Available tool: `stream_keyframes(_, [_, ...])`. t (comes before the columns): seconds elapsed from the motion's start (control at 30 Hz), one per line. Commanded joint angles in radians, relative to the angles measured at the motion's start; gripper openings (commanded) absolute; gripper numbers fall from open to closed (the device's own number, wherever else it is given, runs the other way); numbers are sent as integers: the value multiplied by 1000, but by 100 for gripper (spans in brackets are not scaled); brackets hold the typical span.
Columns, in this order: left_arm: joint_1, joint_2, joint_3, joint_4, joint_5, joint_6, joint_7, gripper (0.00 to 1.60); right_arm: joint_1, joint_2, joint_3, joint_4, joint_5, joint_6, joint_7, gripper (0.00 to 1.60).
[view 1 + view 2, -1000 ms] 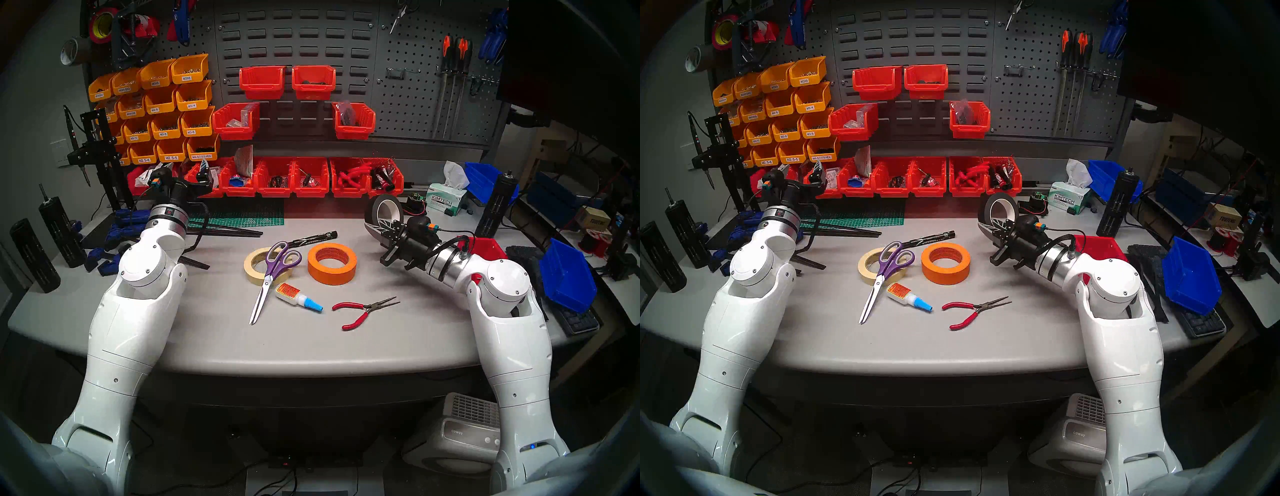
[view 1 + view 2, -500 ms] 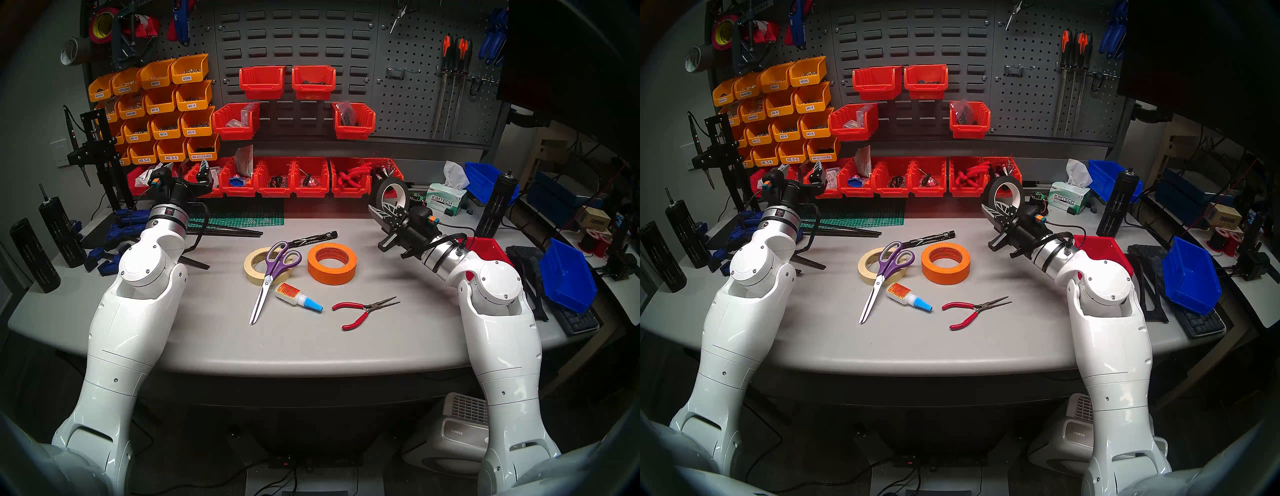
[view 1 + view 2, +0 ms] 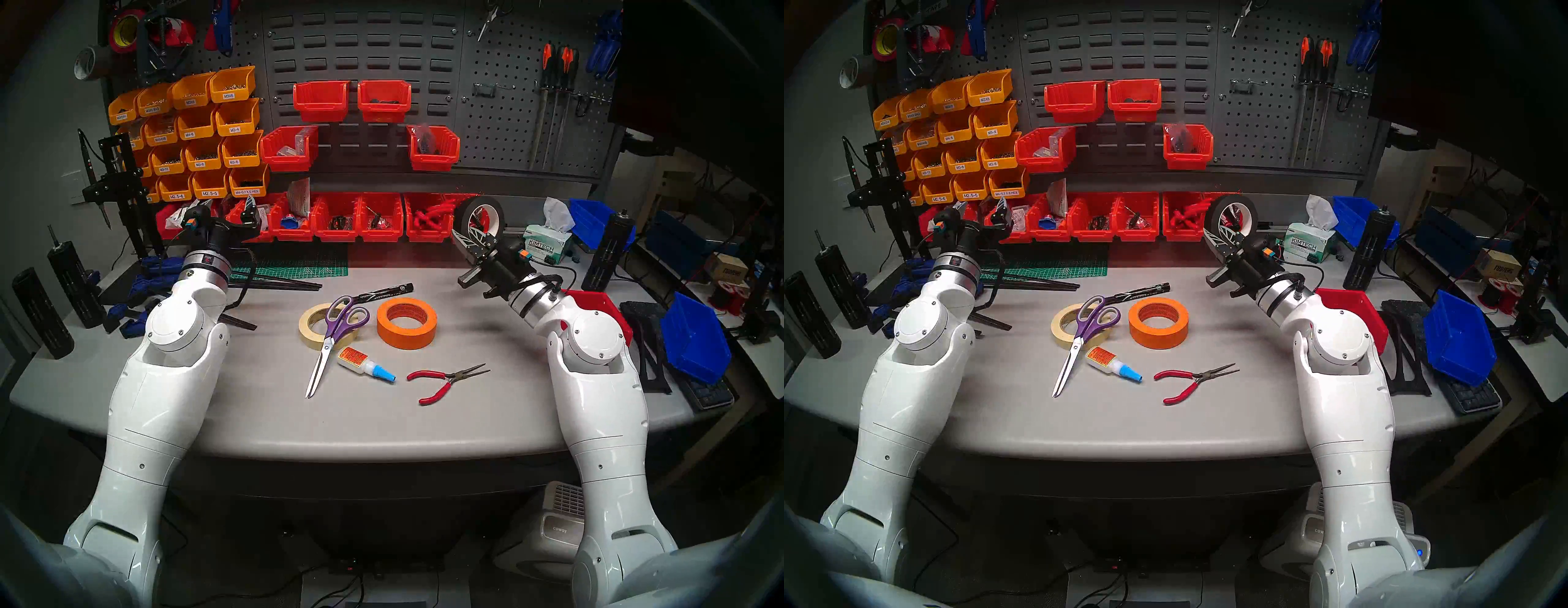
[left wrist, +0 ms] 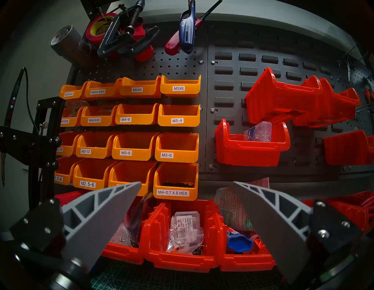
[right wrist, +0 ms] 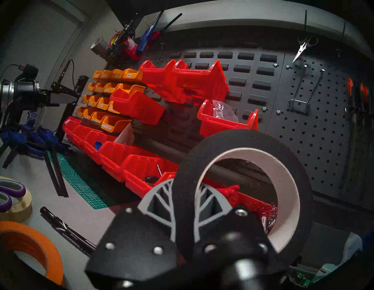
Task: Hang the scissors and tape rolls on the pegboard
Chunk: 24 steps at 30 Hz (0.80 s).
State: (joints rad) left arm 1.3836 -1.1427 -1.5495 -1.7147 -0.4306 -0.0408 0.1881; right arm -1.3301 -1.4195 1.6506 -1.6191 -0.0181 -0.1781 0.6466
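Grey and curved along its near edge, one workbench (image 3: 263, 416) fills the room's middle, backed by a wall of panels whose right-hand section is the dark pegboard (image 3: 505, 127) dotted with round holes, one two-pronged wire hook (image 5: 299, 101) on it standing bare. Two white arms reach over the bench. Three tape rolls are in play: the cream roll (image 3: 312, 335) and the orange roll (image 3: 406, 322) lie flat side by side at the bench's centre, while the black roll (image 3: 479, 208) with its white core is up in the air at the right, in front of the row of red bins, below the pegboard and apart from it. One pair of purple-handled scissors (image 3: 333, 335) lies with its handles across the cream roll and its blades pointing toward the near edge. Around them I count one black marker (image 3: 384, 293), one glue bottle (image 3: 365, 364) and one pair of red-handled pliers (image 3: 445, 380). The right gripper (image 5: 185, 204) is clenched on the black roll's wall, one finger inside the core and one outside. The left gripper (image 4: 186, 202) hangs released, its two grey fingers spread wide before the orange bins. Against a second ago, the right arm has carried the black roll higher and farther back toward the wall, and the wrist has turned; the left arm and everything lying on the bench have stayed where they were.
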Motion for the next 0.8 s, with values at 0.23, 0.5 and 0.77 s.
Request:
stream_keyframes(0.23, [-31, 1, -8, -26, 0, -11, 1, 160, 147, -44, 1, 56, -56, -100, -106, 0])
stream_keyframes(0.5, [-31, 1, -8, -26, 0, -11, 1, 160, 192, -57, 1, 90, -81, -141, -140, 0])
stream_keyframes(0.77, [-31, 1, -8, -27, 1, -11, 1, 160, 222, -69, 0, 123, -117, -201, -179, 0])
